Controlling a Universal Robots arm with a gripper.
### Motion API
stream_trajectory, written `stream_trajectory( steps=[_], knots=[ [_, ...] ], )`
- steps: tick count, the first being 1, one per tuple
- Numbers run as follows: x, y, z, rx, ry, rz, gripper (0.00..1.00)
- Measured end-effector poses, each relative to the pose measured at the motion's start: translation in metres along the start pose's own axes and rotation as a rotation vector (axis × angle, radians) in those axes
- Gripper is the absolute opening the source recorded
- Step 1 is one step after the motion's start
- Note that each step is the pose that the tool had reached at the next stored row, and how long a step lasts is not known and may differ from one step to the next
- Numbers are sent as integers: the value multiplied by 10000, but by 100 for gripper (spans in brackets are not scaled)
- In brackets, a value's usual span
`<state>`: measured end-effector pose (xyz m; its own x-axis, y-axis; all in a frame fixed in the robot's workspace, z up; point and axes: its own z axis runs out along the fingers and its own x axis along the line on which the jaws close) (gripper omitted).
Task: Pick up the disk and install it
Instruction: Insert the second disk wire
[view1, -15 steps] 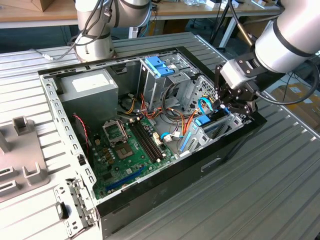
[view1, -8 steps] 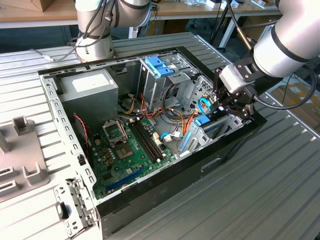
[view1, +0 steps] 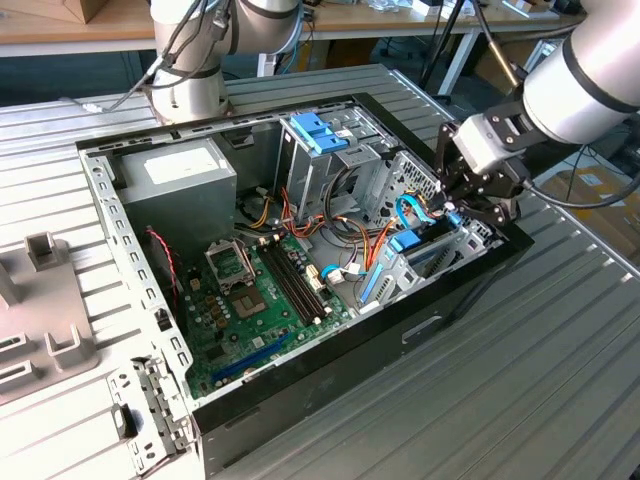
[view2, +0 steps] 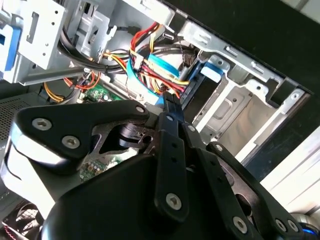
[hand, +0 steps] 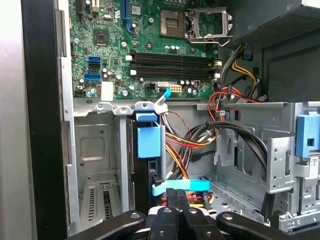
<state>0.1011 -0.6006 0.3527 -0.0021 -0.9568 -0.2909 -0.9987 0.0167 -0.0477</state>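
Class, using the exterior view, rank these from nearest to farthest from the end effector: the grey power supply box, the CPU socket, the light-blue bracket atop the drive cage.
1. Light-blue bracket, on the cage beside the end effector.
2. CPU socket, mid-motherboard.
3. Power supply box, far corner at the exterior view's left.

We log the disk (hand: 148, 142) standing on edge in a narrow slot of the metal drive bay (hand: 95, 150). Its blue rail faces up and its dark body sits below, sunk into the slot. In the exterior view the disk (view1: 405, 241) lies by the case's front wall.
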Motion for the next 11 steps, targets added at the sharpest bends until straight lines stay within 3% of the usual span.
stream_trajectory(
  steps=[11],
  knots=[
    [-19,-198,-54,-39,-236,24,11]
  ],
)
